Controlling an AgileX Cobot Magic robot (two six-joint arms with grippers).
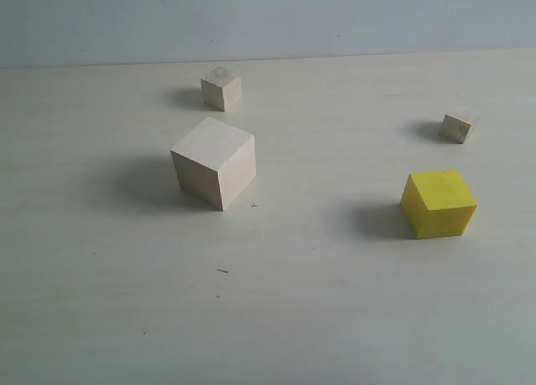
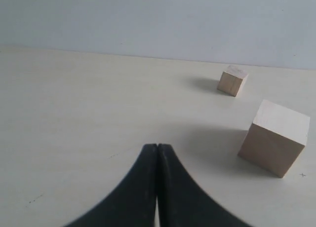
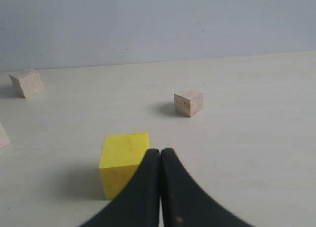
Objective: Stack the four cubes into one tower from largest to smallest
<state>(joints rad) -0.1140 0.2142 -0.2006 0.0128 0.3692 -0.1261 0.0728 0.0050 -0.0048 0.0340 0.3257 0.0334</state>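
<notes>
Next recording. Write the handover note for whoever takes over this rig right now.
Both shut and empty: left gripper, right gripper.
All four apart on the table: large pale cube left of centre, small pale cube behind it, yellow cube on the right, tiny cube behind that.
Done: nothing stacked.
Left: yellow cube onto large pale cube, then small pale cube, then tiny cube.

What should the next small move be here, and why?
Probably open the right gripper and ease it over the yellow cube. Nothing is stacked yet, that gripper is shut and empty still well away from the yellow cube, and yellow goes next onto the largest pale cube, which stands free as the base.
</notes>
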